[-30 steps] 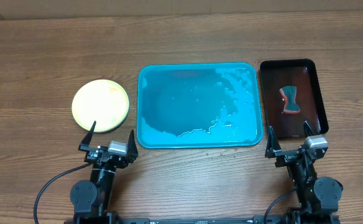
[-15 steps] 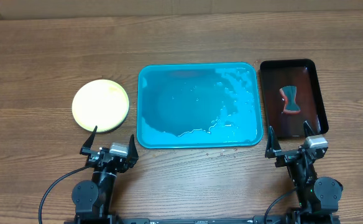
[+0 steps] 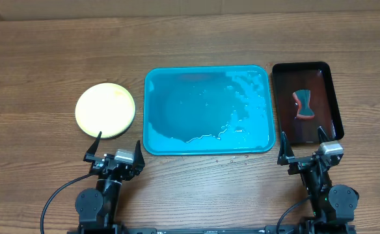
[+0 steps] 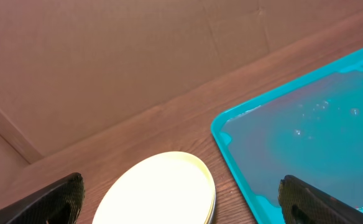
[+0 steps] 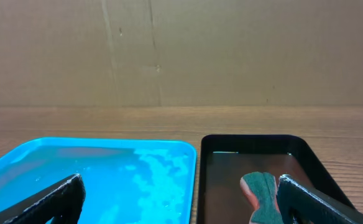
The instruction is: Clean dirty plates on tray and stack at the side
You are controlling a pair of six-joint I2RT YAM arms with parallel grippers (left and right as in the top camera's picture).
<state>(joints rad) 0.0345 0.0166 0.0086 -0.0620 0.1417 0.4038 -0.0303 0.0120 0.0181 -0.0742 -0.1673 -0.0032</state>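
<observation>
The plates point(image 3: 105, 110) lie in a stack on the table left of the tray, a clean pale yellow one on top; the stack also shows in the left wrist view point(image 4: 160, 193). The turquoise tray point(image 3: 207, 109) holds no plates, only wet film and droplets; it shows in the left wrist view point(image 4: 306, 118) and the right wrist view point(image 5: 94, 171). My left gripper point(image 3: 115, 151) is open and empty at the table's near edge, just below the stack. My right gripper point(image 3: 303, 149) is open and empty near the front of the black tray.
A small glossy black tray point(image 3: 332, 97) stands right of the turquoise tray and holds a green and red hourglass-shaped sponge point(image 3: 303, 104), also in the right wrist view point(image 5: 260, 193). A brown cardboard wall point(image 5: 181, 50) runs along the far side of the table.
My left gripper has drawn slightly back toward the near edge. The right arm, plates and trays have not moved.
</observation>
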